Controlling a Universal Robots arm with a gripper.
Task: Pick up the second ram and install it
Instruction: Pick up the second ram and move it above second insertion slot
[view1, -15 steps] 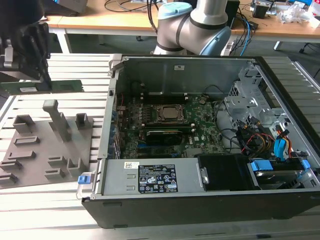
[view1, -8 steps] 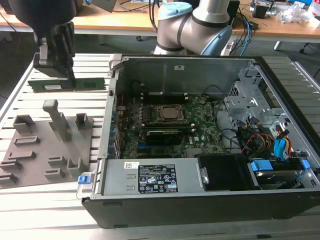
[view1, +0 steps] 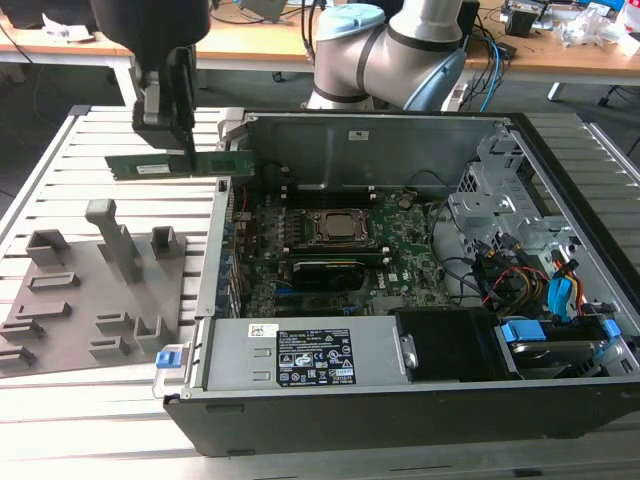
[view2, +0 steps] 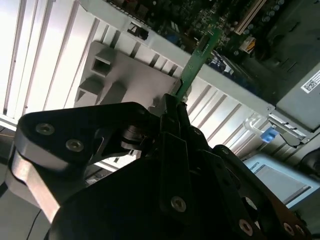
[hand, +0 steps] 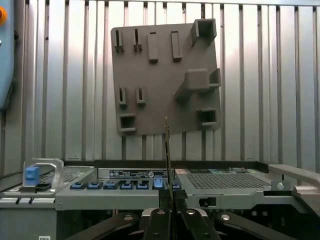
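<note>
The second ram (view1: 170, 164) is a long green stick held level in the air, above the slatted table just off the open case's wall on the exterior view's left. My gripper (view1: 187, 148) is shut on its upper edge near the middle. In the second wrist view the second ram (view2: 198, 54) juts out from between the fingertips of my gripper (view2: 174, 101), toward the motherboard (view2: 225, 20). In the first wrist view the second ram (hand: 167, 150) stands edge-on above my gripper (hand: 169, 199). The motherboard (view1: 405, 245) lies inside the case with its CPU socket (view1: 335, 228).
The grey holder tray (view1: 90, 300) lies on the slatted table (view1: 60, 170) on the exterior view's left, below the stick. The open computer case (view1: 400, 400) holds a labelled grey power supply (view1: 300, 355), a drive cage (view1: 490, 210) and cables (view1: 540, 285). The arm's base (view1: 390, 50) stands behind the case.
</note>
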